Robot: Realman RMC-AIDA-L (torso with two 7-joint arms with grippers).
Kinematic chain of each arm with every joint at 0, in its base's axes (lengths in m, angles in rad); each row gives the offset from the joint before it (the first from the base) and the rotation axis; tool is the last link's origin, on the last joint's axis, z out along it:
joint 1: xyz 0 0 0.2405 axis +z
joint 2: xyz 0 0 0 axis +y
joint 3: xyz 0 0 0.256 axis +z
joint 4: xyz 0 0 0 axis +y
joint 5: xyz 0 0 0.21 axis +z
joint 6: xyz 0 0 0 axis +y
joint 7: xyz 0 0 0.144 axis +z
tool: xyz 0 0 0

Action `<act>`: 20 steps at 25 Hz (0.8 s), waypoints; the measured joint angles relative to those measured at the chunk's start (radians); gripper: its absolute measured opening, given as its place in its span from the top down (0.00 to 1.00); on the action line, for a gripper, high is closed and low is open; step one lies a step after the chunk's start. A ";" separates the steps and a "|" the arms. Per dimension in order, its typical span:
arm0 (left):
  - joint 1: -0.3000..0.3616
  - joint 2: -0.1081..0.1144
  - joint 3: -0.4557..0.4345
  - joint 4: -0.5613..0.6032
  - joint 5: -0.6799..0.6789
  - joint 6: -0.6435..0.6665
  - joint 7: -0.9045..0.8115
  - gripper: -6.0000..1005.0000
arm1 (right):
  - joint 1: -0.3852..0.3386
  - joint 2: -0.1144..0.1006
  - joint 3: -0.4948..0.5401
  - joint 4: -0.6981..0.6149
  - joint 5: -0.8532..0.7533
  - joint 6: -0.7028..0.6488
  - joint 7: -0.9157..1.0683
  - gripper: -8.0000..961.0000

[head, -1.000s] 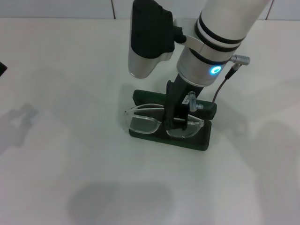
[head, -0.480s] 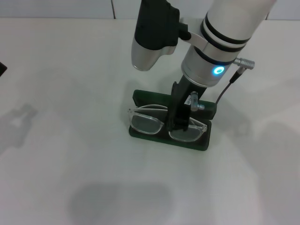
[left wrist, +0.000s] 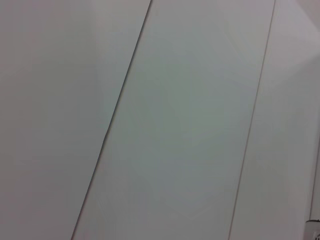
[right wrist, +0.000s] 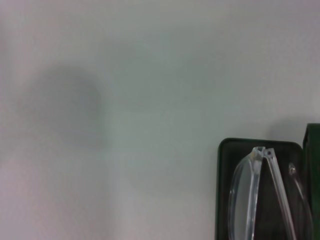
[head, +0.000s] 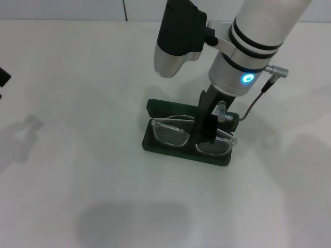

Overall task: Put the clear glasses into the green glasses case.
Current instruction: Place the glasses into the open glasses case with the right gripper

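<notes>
White table point(head: 77, 170); open green glasses case point(head: 155, 146) on it.

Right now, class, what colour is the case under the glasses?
Dark green case, clearest in the head view.

the green glasses case point(head: 155, 146) lies open near the middle of the white surface, a dark green rectangular tray with rounded corners and a dark lining, its lid point(head: 165, 107) folded back on the far side. the clear glasses point(head: 173, 135) sit over the tray, lenses facing forward, the colourless frame spanning nearly its whole length, one end just past the case's right edge.
</notes>
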 joint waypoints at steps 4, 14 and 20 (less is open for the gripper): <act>-0.001 -0.001 0.000 0.000 0.002 -0.004 0.002 0.75 | 0.000 0.000 0.002 0.013 0.001 0.007 -0.014 0.93; -0.002 -0.002 0.000 0.002 0.004 -0.005 0.008 0.75 | 0.001 0.000 0.002 0.025 0.015 0.013 -0.040 0.93; -0.002 -0.002 0.000 0.002 0.004 -0.005 0.009 0.75 | 0.006 0.000 -0.005 0.045 0.027 0.009 -0.050 0.93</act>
